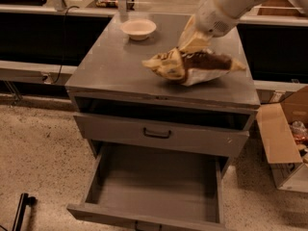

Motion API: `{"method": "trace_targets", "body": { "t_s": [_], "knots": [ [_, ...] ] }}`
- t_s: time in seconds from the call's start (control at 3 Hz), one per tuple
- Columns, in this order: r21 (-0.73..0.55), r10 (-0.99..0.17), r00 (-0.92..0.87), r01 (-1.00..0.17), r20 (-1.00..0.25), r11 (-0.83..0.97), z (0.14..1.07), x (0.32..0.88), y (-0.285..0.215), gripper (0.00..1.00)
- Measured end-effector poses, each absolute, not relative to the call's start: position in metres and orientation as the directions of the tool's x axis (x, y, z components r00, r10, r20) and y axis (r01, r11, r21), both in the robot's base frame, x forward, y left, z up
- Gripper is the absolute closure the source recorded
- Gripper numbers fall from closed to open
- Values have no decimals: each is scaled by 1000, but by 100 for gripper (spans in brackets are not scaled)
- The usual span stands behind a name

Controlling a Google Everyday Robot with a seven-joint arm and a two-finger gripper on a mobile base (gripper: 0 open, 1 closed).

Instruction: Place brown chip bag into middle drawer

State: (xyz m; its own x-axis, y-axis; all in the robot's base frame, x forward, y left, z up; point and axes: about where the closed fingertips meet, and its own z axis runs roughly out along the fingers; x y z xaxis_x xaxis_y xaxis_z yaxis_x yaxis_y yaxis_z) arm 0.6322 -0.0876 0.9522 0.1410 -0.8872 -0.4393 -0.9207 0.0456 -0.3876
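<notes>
The brown chip bag (pixel 192 66), crinkly dark-brown and cream, hangs from my gripper (pixel 194 44) just above the grey cabinet top (pixel 110 66), toward its front right. The gripper is shut on the bag's upper edge, and the arm comes in from the upper right. The middle drawer (pixel 159 186) is pulled wide open below, showing a bare grey floor. Above it, the upper drawer (pixel 159 134) with the black bar handle is slightly open.
A white bowl (pixel 138 29) sits at the back of the cabinet top. An open cardboard box (pixel 284 138) stands on the floor to the right. A black object (pixel 21 211) lies on the speckled floor at the lower left. Dark counters run behind.
</notes>
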Motion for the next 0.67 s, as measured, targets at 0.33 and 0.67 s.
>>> {"method": "trace_targets", "body": {
  "t_s": [0.33,0.67],
  "knots": [
    [-293,-852,-14,-936,-524,196,977,588,-120,100],
    [-215,-806,-120,-932,-580,294,989,551,-127,100]
  ]
}}
